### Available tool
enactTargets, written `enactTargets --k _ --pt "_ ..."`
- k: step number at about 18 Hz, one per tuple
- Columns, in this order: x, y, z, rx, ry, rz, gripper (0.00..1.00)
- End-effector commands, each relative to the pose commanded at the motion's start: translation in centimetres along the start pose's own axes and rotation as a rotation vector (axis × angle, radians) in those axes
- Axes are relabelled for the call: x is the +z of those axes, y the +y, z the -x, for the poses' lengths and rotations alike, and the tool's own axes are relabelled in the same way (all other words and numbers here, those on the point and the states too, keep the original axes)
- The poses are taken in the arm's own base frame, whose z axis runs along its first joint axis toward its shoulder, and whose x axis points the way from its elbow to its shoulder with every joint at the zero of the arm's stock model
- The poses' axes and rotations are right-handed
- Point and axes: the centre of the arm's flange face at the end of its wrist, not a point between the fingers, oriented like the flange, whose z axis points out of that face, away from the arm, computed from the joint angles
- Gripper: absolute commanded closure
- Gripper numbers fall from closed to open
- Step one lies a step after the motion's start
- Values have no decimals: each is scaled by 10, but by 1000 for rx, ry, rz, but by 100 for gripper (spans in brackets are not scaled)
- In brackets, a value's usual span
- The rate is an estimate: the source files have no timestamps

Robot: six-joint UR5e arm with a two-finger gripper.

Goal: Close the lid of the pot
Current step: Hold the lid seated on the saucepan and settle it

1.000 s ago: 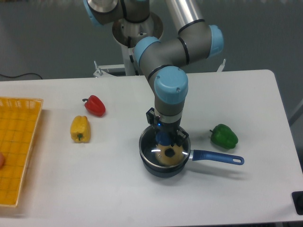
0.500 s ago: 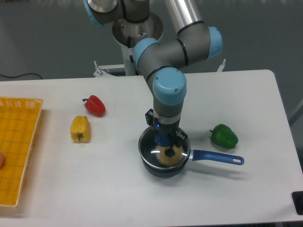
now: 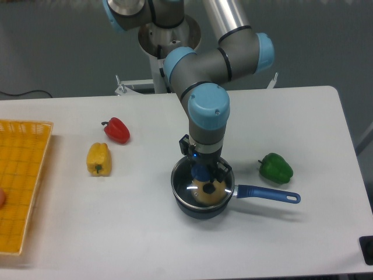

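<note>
At the far left a yellow mesh basket point(image 3: 20, 181) lies on the white table point(image 3: 116, 233), unchanged from the earlier pictures. To its right sit a yellow pepper point(image 3: 98, 158) and, just above it, a red pepper point(image 3: 117, 130); neither has moved.

In the middle, the pot point(image 3: 201, 205) stands with its blue handle point(image 3: 267, 194) pointing right. The pot lid point(image 3: 198, 188) rests across the pot's rim, and a tan, round thing shows through the glass. The gripper point(image 3: 203, 172) reaches straight down over the lid's centre, its fingers standing well apart around the dark blue knob; whether they press on it or only flank it cannot be told. Compared with a second ago the arm and wrist have shifted very slightly to the left, and the lid with them; since half a second ago almost nothing differs.

Further right, a green pepper point(image 3: 275, 167) lies near the handle but apart from it, where it was before.

No brand, label or writing can be read anywhere.
</note>
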Motion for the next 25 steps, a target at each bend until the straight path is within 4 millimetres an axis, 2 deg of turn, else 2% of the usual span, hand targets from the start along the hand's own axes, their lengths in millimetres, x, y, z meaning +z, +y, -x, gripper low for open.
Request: enactTargets --k 16,17,20,23,25 --pt "8 -2 0 3 4 21 35" --pt "8 -2 0 4 3 22 31" --pt "7 -2 0 4 2 20 27" --pt "8 -2 0 4 4 21 17" --pt "7 -3 2 1 2 18 17"
